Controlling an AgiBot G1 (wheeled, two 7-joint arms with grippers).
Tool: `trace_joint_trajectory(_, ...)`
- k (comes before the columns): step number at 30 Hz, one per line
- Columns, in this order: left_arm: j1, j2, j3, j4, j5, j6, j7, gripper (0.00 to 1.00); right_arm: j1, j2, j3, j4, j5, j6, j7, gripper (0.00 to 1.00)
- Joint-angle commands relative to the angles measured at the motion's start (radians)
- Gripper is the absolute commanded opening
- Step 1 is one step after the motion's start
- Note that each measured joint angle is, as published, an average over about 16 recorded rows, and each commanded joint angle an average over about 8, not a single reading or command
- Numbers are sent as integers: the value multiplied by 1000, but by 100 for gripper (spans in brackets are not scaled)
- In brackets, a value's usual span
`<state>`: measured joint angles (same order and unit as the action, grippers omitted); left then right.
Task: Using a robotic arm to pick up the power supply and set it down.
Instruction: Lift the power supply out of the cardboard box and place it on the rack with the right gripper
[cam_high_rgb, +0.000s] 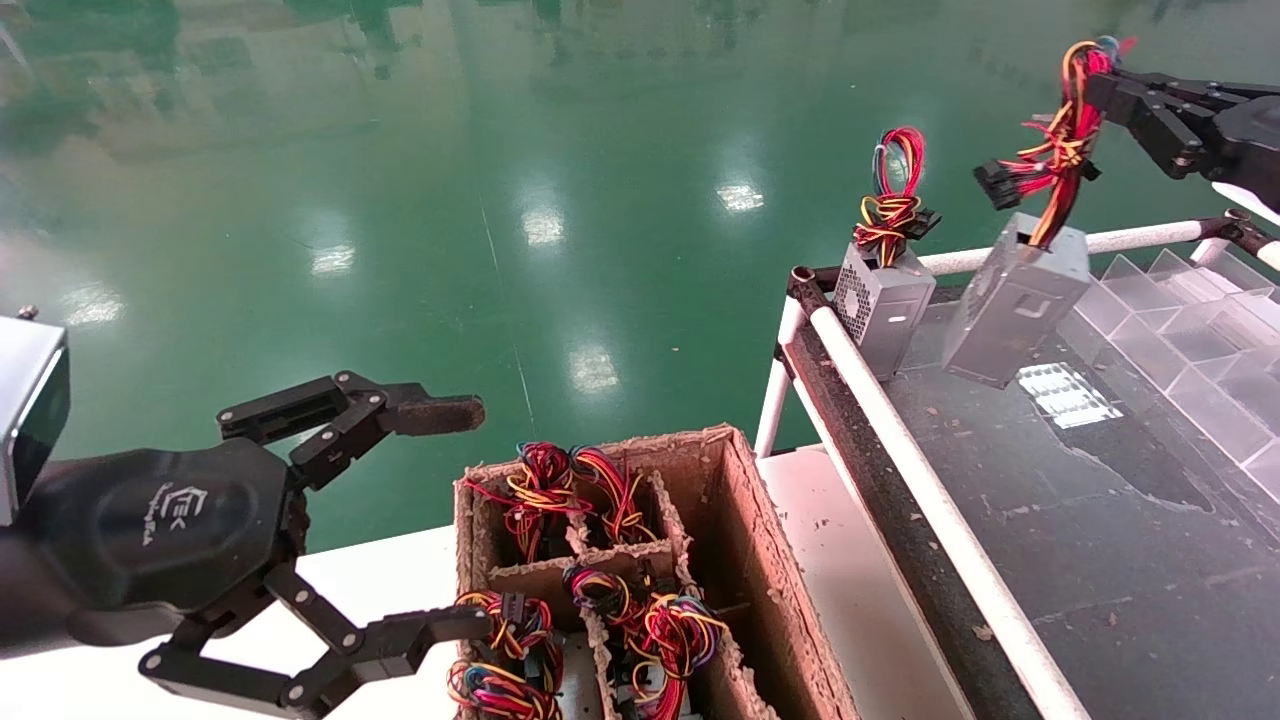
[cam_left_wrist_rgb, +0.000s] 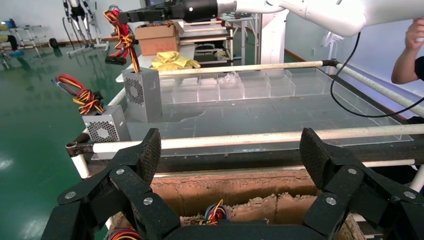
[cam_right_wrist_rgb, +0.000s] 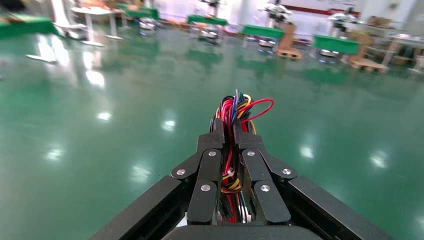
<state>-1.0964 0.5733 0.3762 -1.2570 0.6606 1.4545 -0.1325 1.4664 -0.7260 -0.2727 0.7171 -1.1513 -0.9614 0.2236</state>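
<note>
My right gripper (cam_high_rgb: 1100, 85) is shut on the red, yellow and orange wire bundle (cam_high_rgb: 1060, 140) of a silver-grey power supply (cam_high_rgb: 1015, 300). The box hangs tilted by its wires over the far left part of the dark table (cam_high_rgb: 1100, 520). Whether its lower edge touches the surface cannot be told. In the right wrist view the wires (cam_right_wrist_rgb: 235, 107) stick out between the closed fingers of the right gripper (cam_right_wrist_rgb: 228, 132). My left gripper (cam_high_rgb: 455, 520) hovers open and empty beside the brown cardboard crate (cam_high_rgb: 745, 560). From the left wrist the same power supply (cam_left_wrist_rgb: 143, 95) shows beyond the open left gripper (cam_left_wrist_rgb: 231, 152).
A second power supply (cam_high_rgb: 885, 300) with coiled wires stands at the table's far left corner. White rails (cam_high_rgb: 930, 500) edge the table, and clear plastic dividers (cam_high_rgb: 1180, 330) line its right side. The crate's compartments hold several more wire bundles (cam_high_rgb: 540, 490). A person's arm (cam_left_wrist_rgb: 407, 55) shows behind the table.
</note>
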Motion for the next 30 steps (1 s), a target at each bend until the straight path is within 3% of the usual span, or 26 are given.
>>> trace_joint_trajectory(1, 0, 0, 0, 0, 0, 0, 0, 100, 21, -10, -6, -41, -23, 21, -27, 0)
trace_joint_trajectory(15, 0, 0, 0, 0, 0, 0, 0, 100, 212, -159, -58, -391, -94, 19, -132, 0)
trace_joint_trajectory(30, 0, 0, 0, 0, 0, 0, 0, 100, 302, -291, -58, -587, -103, 96, -299, 0)
